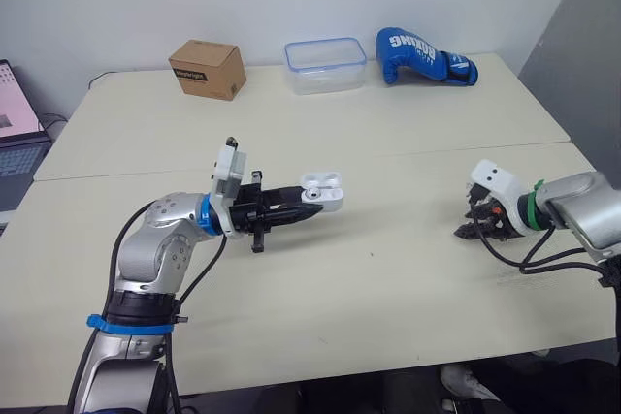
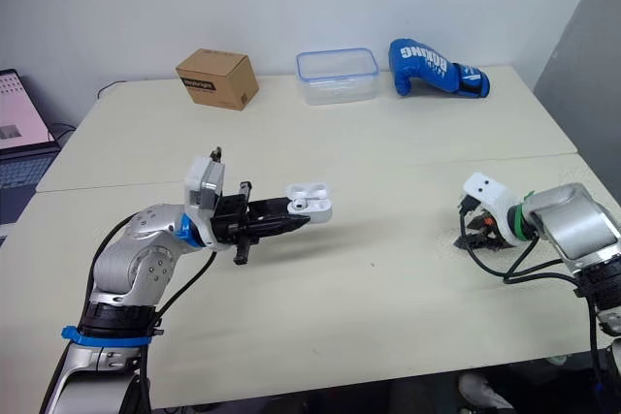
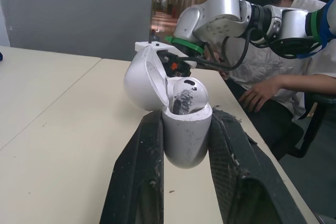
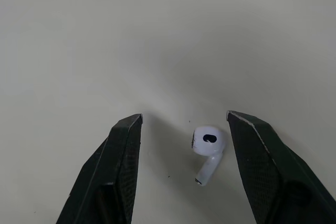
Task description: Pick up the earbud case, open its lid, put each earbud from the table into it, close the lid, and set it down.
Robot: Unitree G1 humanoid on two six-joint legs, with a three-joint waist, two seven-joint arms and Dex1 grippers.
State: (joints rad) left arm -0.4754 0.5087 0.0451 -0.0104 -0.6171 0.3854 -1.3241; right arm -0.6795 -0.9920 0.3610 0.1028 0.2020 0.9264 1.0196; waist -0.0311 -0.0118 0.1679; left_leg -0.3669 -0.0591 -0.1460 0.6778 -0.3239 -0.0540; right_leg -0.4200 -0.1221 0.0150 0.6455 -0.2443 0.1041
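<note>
My left gripper (image 1: 312,203) is shut on the white earbud case (image 1: 323,193), held above the table at centre left. The case (image 3: 185,129) has its lid swung back, and one earbud (image 3: 185,96) sits inside it. At the right side of the table my right gripper (image 1: 477,224) points down, close over the surface. In the right wrist view its fingers (image 4: 123,166) stand open on either side of a white earbud (image 4: 207,148) lying on the table, without touching it.
Along the far edge of the cream table (image 1: 388,269) stand a brown cardboard box (image 1: 207,69), a clear plastic container (image 1: 325,65) and a blue boxing glove (image 1: 422,56). A laptop (image 1: 17,133) sits at the far left. A seated person (image 3: 273,77) is at the near right side of the table.
</note>
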